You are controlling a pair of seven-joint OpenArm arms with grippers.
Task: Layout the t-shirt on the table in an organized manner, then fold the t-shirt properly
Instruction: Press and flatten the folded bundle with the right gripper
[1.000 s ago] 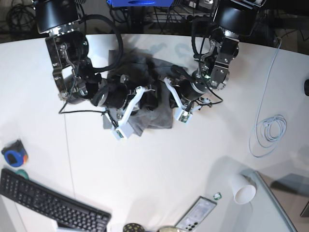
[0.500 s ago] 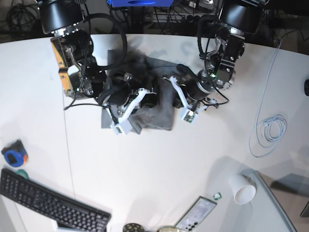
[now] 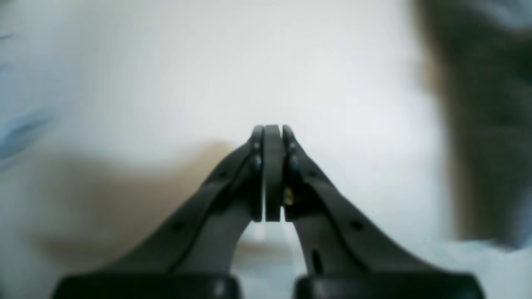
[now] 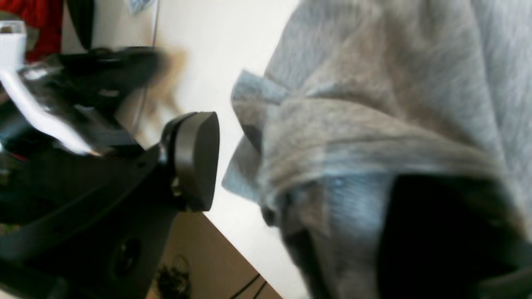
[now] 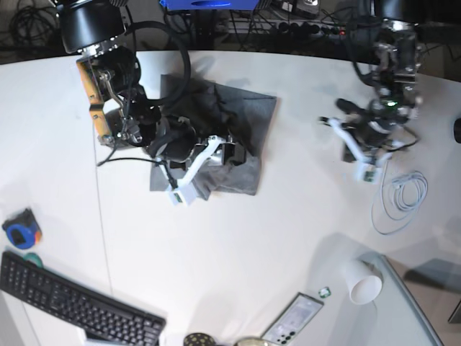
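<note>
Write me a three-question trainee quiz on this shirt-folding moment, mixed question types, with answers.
1. True or false: the left pincer is clamped on cloth.
2. Multiple choice: the heather-grey knit t-shirt is (a) spread flat with sleeves out, (b) bunched in a rumpled block on the big white table, (c) hanging off the table edge.
3. Fill in: in the right wrist view, the right pincer has its jaws ____, with grey fabric draped between them.

Key:
1. False; its jaws are shut on nothing, over bare table, well apart from the shirt.
2. b
3. apart
</note>
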